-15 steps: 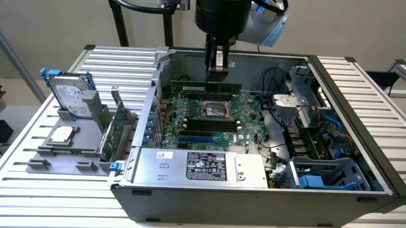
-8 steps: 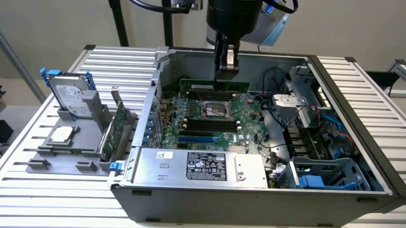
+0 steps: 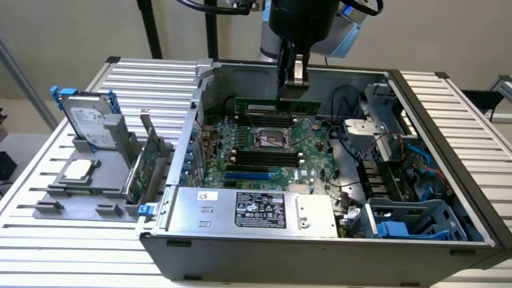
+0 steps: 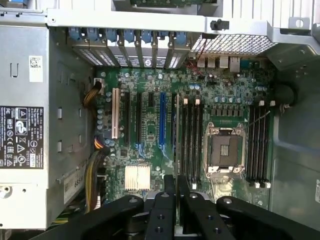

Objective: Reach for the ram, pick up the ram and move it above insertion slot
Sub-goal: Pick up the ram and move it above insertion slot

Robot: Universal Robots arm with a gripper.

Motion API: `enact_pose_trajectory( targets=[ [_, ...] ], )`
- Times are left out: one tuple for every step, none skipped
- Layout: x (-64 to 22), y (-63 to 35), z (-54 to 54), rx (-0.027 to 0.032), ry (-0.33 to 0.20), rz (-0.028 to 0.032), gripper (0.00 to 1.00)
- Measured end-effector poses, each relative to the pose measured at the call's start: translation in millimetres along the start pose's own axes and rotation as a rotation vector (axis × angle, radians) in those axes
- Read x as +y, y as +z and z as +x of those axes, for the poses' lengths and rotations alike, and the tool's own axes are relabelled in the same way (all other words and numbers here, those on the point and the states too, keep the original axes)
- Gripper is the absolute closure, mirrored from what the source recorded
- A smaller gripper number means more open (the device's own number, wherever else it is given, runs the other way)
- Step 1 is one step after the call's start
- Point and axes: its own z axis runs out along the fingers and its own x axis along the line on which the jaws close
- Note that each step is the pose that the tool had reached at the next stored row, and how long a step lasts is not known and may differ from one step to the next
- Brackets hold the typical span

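While the gripper hangs in the upper middle of the exterior view, inside the open case, its dark fingers are clamped on the ram, a thin green stick held level and on edge above the board. In the wrist view the ram appears edge-on as a narrow line running up from between the black fingers, which press in on both sides of it. It lies over the board just beside the black memory slots that stand left of the square CPU socket; a second set of slots sits on the socket's other side.

Room around the gripper is modest: the case's back wall is close behind it in the exterior view, and a drive cage with cables (blue and red) fills the right side. The silver power supply with its black label boxes in the near edge.

Outside the case, on the ribbed metal table at the exterior view's left, a grey fixture carries an upright hard drive, a wider green card and a square chip.
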Motion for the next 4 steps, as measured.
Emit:
enact_pose_trajectory(
  targets=[
    [-0.1,0.0,0.0,0.0000,0.000,-0.0002,0.87],
    [-0.1,0.0,0.0,0.0000,0.000,-0.0004,0.87],
    [-0.1,0.0,0.0,0.0000,0.000,-0.0005,0.87],
    [-0.1,0.0,0.0,-0.0001,0.000,-0.0005,0.87]
  ],
)
